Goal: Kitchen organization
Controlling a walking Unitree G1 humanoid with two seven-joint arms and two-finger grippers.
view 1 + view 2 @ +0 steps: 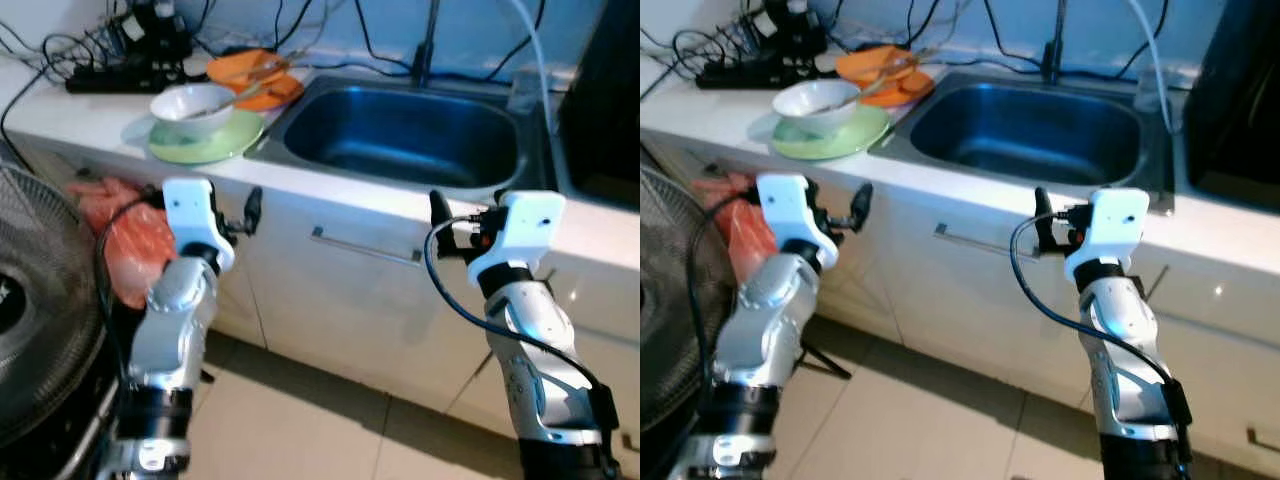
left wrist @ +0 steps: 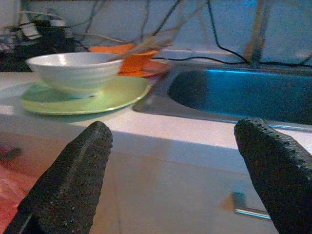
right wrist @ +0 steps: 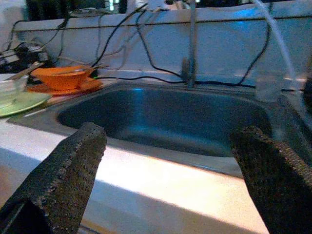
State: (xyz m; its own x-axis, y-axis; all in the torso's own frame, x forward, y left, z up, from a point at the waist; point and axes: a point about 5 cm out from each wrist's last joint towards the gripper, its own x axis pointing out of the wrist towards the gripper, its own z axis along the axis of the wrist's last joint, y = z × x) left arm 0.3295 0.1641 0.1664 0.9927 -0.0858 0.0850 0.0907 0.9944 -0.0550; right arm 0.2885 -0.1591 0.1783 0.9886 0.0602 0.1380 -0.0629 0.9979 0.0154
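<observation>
The sink (image 1: pixel 405 135) is set in the counter (image 1: pixel 330 190). Left of it a bowl (image 1: pixel 192 106) sits on a plate (image 1: pixel 205 140); behind them, a 2nd bowl (image 1: pixel 245 70) on a 2nd plate (image 1: pixel 275 95). A power strip (image 1: pixel 115 78) lies further left. A fan (image 1: pixel 40 300) stands below on the left.

A home kitchen: stainless steel sink (image 1: pixel 410 135) sunk into a pale counter (image 1: pixel 90 115), tap (image 3: pixel 192 44) rising behind it against a light wall. White bowl (image 1: pixel 192 105) on a green plate (image 1: pixel 205 143) beside an orange bowl (image 1: pixel 245 68) on its plate. Cabinet doors with a metal handle (image 1: pixel 365 248) below, tiled floor (image 1: pixel 300 430), tangled power cables (image 1: pixel 110 55), standing fan (image 1: pixel 40 300) alongside.
</observation>
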